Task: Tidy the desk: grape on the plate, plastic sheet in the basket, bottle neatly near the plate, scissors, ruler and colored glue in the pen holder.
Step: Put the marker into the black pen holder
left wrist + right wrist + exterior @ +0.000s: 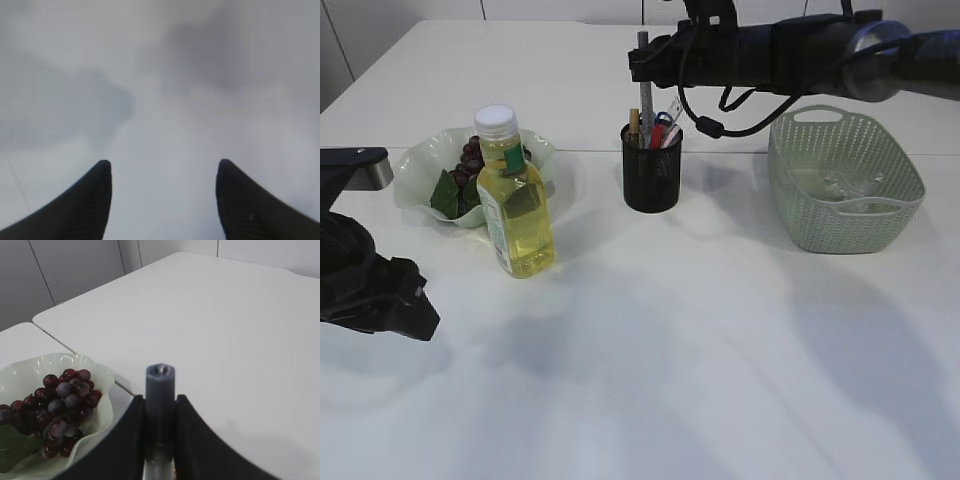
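Note:
My right gripper (642, 62) (160, 400) is shut on an upright grey glue pen (643, 85) (160, 380) directly above the black mesh pen holder (651, 170); the pen's lower end reaches down into the holder. The holder also contains the scissors and ruler (666, 124). The grapes (471, 160) (60, 405) lie on the pale green plate (425, 160) (30, 367). The bottle of yellow liquid (516, 200) stands upright just in front of the plate. The clear plastic sheet (840, 185) lies in the green basket (845, 225). My left gripper (415, 312) (162, 172) is open and empty, low over the table at the left.
The right arm and its cables (790, 50) span the back of the table above the pen holder and basket. White tabletop (700, 350) fills the front and middle.

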{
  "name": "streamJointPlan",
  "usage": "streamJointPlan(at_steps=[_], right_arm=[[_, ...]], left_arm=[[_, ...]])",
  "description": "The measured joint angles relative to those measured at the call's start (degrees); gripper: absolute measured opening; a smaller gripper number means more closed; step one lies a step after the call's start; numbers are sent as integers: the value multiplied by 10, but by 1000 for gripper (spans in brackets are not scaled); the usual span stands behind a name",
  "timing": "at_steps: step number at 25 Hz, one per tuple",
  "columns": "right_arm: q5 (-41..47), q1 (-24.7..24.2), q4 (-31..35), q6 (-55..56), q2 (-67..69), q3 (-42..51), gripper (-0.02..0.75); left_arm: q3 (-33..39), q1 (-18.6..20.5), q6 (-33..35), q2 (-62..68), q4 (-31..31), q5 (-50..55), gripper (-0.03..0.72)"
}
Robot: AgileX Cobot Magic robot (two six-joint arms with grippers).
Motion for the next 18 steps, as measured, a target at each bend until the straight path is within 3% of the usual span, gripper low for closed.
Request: streamJointPlan(at_steps=[4, 8, 13, 15, 18], right_arm=[[7, 0, 0, -1, 2, 0, 193], [23, 0, 0, -1, 2, 0, 335], [11, 0, -19, 78, -2, 0, 374], [-2, 0, -84, 164, -15, 0, 376], [14, 0, -265, 375, -45, -1, 377]], left_arm=[[0, 0, 0, 0, 0, 0, 478], [0, 0, 0, 0, 0, 1, 478], [0, 0, 0, 0, 0, 1, 478], [0, 0, 0, 0, 0, 2, 478], [0, 0, 0, 0, 0, 6, 478]])
